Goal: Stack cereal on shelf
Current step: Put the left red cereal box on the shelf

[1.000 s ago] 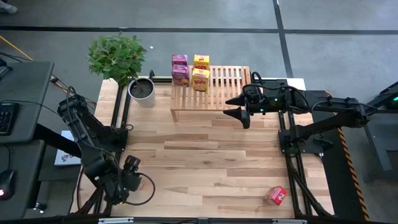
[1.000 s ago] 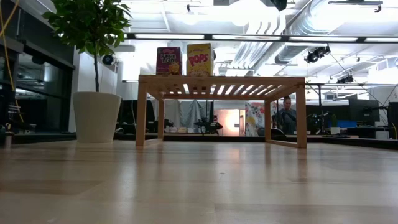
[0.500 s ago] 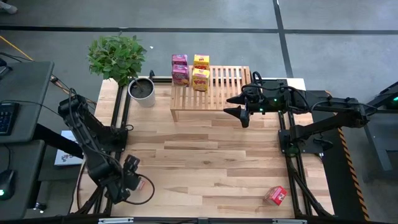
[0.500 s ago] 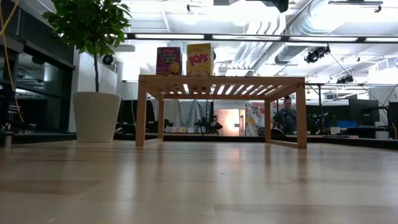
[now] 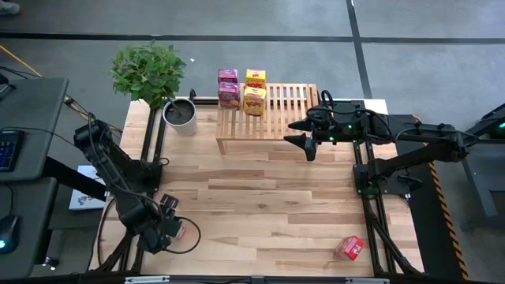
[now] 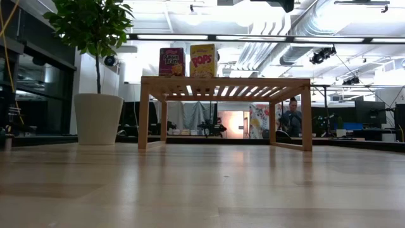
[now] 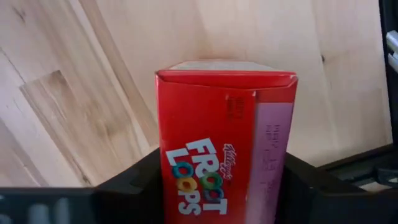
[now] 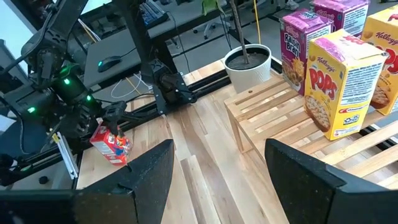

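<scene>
The left end effector sits low at the near left corner of the worktop, and a red cereal box stands upright between its two dark fingers. In the left wrist view the fingers flank the box on both sides, right at its side faces, so the end effector looks clamped on the box or just closing onto it; I judge it as a grip being taken rather than one already tested by a lift. Gripping it by the narrow sides keeps the printed front facing out and the base free, which suits setting it down flat later.

The right end effector hangs with its fingers apart and nothing between them, just in front of the near right edge of the shelf. It seems to be waiting there, close to where boxes go.

Ahead and to one side of that end effector, at the far left end of the shelf, four boxes stand: two pink boxes and, just beside them, two yellow boxes. They are packed tight into one end, which leaves the bare slats nearest the right end effector open for the two red ones.

A second red box lies tilted at the near right corner of the worktop, well apart from both end effectors. A potted plant stands beside the shelf's left end.
</scene>
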Controlling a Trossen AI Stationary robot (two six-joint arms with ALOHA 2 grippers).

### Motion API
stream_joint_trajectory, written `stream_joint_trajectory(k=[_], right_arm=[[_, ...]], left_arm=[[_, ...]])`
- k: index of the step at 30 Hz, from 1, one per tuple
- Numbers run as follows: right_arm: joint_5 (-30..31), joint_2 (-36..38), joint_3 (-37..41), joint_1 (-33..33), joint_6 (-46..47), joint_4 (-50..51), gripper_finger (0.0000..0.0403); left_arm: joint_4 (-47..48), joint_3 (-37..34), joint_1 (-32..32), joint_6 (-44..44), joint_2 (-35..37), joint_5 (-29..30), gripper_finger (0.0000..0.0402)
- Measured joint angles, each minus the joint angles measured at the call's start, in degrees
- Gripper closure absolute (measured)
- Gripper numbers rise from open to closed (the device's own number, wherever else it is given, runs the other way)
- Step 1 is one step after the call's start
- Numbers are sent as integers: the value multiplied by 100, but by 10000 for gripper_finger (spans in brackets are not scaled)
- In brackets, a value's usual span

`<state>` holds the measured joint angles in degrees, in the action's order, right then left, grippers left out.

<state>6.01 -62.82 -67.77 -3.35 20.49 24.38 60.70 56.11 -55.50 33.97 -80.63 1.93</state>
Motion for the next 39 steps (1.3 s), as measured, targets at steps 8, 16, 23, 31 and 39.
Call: stream_joint_trajectory(k=[8, 16, 23, 31, 39], right_arm=[[-75, 180, 2, -1, -124, -16, 158], [-769, -52, 2, 300, -4, -479, 158], [-832, -799, 2, 796, -390, -1495, 157], [-1194, -1375, 2, 916, -253, -1910, 157], [-1081, -1835, 2, 1136, -486, -1945, 157]], left_arm=[[434, 957, 888, -446, 324, 2, 249], [557, 2479, 2613, -717, 336, -30, 243], [361, 3490, 3730, -1088, 143, -126, 246], [213, 3655, 4215, -1564, -81, -126, 247], [227, 3654, 4413, -1959, -493, 288, 247]])
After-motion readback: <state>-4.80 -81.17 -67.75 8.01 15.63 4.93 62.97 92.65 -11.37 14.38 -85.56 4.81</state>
